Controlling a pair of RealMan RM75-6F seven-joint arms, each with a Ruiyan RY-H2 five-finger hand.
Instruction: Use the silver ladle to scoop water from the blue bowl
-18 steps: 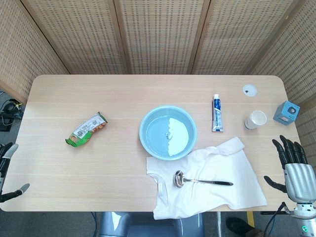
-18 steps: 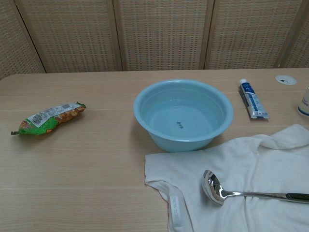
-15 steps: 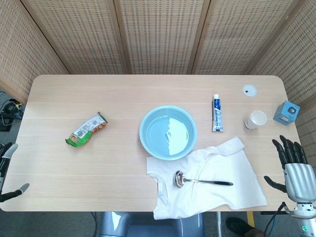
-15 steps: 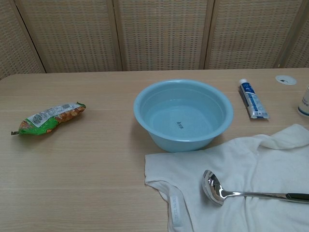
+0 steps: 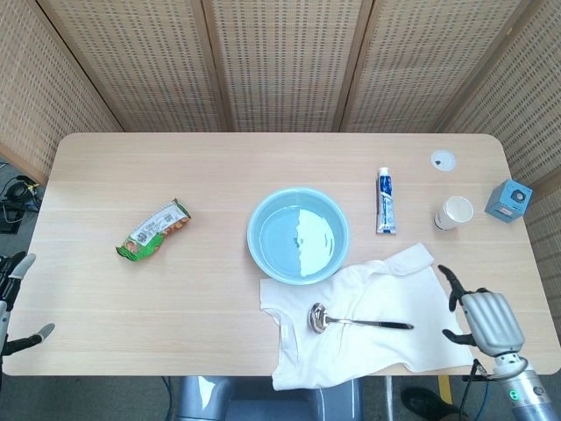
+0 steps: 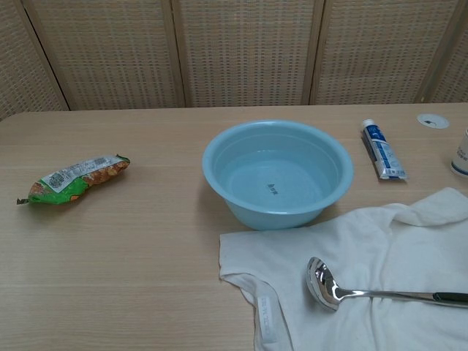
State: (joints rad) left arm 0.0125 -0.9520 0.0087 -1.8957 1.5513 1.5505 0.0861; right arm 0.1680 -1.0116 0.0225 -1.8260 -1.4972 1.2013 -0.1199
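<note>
The silver ladle (image 5: 355,322) is lying on the white T-shirt (image 5: 377,303), its cup pointing left, just in front of the water-filled blue bowl (image 5: 260,218) at the middle of the worktop (image 5: 202,167). The right hand (image 5: 485,317) is hovering empty beside the shirt's right edge, fingers apart. The left hand (image 5: 10,298) is hanging off the left edge, fingers spread, holding nothing.
</note>
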